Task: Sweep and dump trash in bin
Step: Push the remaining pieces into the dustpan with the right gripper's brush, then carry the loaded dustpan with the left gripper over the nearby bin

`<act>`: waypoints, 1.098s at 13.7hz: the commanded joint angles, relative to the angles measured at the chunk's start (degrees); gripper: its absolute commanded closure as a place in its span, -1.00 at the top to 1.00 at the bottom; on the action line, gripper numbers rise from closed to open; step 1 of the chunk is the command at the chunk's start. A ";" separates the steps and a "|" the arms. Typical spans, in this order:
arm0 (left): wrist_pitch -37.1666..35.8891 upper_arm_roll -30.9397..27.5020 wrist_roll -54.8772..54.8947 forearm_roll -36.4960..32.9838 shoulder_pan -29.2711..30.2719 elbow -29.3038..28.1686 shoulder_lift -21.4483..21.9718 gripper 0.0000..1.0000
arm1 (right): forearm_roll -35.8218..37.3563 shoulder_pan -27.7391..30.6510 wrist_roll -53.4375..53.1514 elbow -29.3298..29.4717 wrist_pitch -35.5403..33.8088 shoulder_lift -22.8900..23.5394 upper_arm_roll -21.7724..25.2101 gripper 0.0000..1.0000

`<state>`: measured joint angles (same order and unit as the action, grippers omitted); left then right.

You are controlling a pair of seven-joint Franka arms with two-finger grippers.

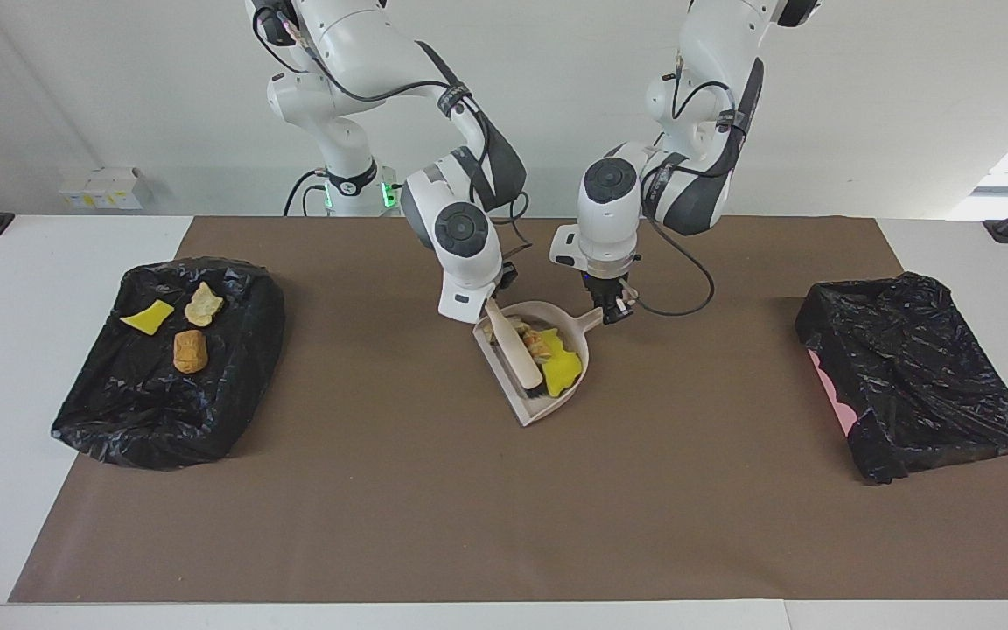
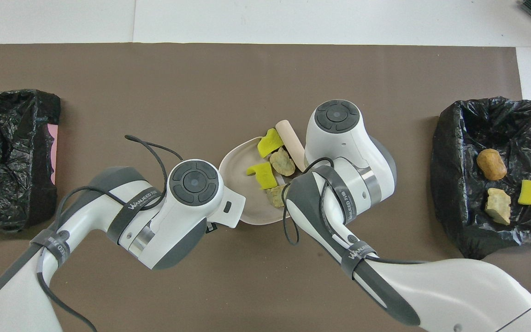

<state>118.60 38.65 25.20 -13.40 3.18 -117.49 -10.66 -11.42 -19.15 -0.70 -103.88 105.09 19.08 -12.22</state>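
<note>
A beige dustpan (image 1: 577,339) lies on the brown mat mid-table, its handle gripped by my left gripper (image 1: 613,311). My right gripper (image 1: 495,297) is shut on a beige brush (image 1: 517,357), whose dark bristles rest inside the pan's mouth. Trash is bunched in the pan beside the brush: a yellow chunk (image 1: 562,368) and tan chunks (image 1: 535,341). The overhead view shows two yellow pieces (image 2: 269,142) (image 2: 261,174) and two tan pieces (image 2: 282,162) (image 2: 274,196) there. Both wrists hide the fingers from above.
A black-lined bin (image 1: 163,411) at the right arm's end holds a yellow piece (image 1: 147,317), a tan piece (image 1: 204,303) and an orange-brown piece (image 1: 190,350). Another black-lined bin (image 1: 915,385) stands at the left arm's end.
</note>
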 commanded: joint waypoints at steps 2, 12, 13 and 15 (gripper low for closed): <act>2.42 -0.85 2.99 0.48 1.56 -1.61 1.26 -1.00 | -1.50 2.18 0.35 -1.15 -1.11 -1.76 0.00 -1.00; 2.16 -4.11 15.66 0.48 1.22 -1.34 1.79 -1.00 | 2.72 8.08 -0.18 -2.62 -3.41 -7.03 0.26 -1.00; 2.24 -4.02 15.66 0.40 1.04 -1.69 1.96 -1.00 | 2.81 8.08 -0.18 -4.55 -2.01 -8.08 0.35 -1.00; 2.25 -4.02 16.80 0.39 0.77 -2.05 2.14 -1.00 | 4.47 7.90 -2.36 -7.37 -1.29 -8.26 0.26 -1.00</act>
<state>119.89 34.66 39.77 -13.42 3.62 -117.38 -10.58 -8.84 -11.58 -0.92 -106.42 101.67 13.23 -11.54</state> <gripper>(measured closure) 0.692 0.740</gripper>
